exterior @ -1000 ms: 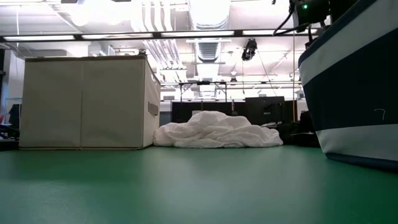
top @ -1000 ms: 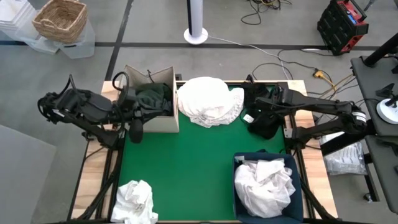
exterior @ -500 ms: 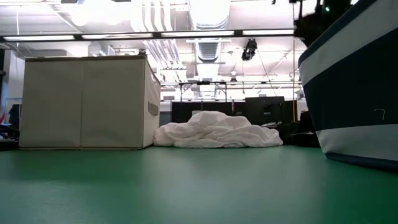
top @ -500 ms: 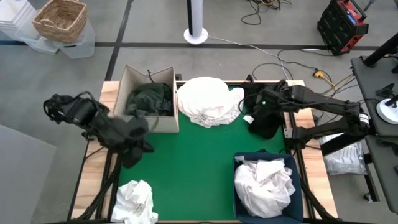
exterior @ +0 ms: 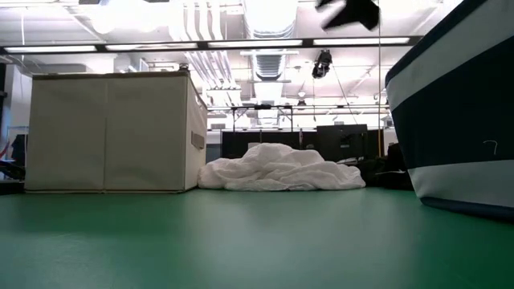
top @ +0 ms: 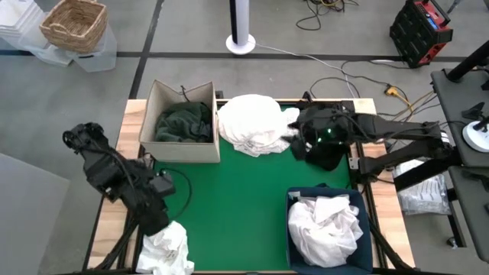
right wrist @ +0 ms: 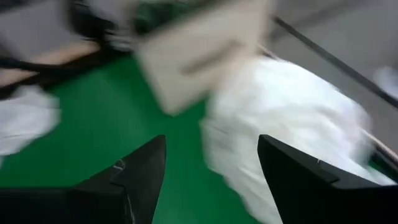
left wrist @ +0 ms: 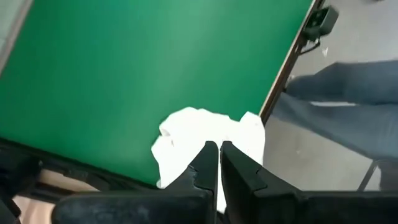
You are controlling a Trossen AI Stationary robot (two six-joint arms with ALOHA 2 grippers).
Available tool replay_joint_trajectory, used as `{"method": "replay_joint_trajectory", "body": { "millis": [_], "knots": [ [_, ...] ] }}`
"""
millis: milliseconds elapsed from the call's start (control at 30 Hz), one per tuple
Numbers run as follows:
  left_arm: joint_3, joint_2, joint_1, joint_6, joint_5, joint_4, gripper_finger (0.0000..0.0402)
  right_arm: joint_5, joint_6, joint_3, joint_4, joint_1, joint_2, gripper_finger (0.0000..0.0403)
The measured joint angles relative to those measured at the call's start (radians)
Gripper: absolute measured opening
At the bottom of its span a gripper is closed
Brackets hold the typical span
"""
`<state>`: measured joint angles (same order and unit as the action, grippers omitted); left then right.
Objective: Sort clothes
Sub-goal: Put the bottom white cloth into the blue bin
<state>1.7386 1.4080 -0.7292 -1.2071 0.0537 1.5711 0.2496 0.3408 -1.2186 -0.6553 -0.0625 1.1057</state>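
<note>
garment [top: 183, 122] in box [top: 150, 114] | heap [top: 256, 124] right of box | garments [top: 325, 225] in bin [top: 292, 200]

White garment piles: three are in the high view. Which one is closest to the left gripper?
The small crumpled white pile at the table's near-left corner, right by the left gripper. The large white heap lies beside the cardboard box; the third fills the navy bin.

Even, bright overhead light fills the scene, and ceiling strip lights [exterior: 249, 42] glare in the low view. Shadows on the green table [top: 229, 198] are soft and faint. The right wrist view is heavily smeared by motion blur; the white clothes [right wrist: 292, 118] lose all detail.
</note>
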Motion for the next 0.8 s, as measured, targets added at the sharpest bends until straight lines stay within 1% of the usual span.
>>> {"method": "replay_joint_trajectory", "body": {
  "millis": [133, 300, 567, 667, 800],
  "knots": [
    [0.000, 0.025, -0.063, -0.015, -0.013, 0.000, 0.0000, -0.050, -0.065, 0.000, 0.183, 0.107, 0.056, 0.0244],
    [0.000, 0.067, -0.163, -0.059, -0.014, 0.000, 0.0000, -0.051, -0.091, -0.013, 0.326, 0.224, 0.161, 0.0252],
    [0.000, 0.194, -0.321, -0.237, -0.014, 0.000, 0.0000, -0.048, -0.135, -0.142, 0.335, 0.309, 0.389, 0.0253],
    [0.000, 0.257, -0.352, -0.254, -0.017, 0.000, 0.0000, -0.051, -0.162, -0.213, 0.309, 0.323, 0.468, 0.0252],
    [-0.012, 0.342, -0.357, -0.248, -0.041, -0.005, 0.0000, -0.051, -0.171, -0.321, 0.231, 0.337, 0.547, 0.0257]
  ]
}}
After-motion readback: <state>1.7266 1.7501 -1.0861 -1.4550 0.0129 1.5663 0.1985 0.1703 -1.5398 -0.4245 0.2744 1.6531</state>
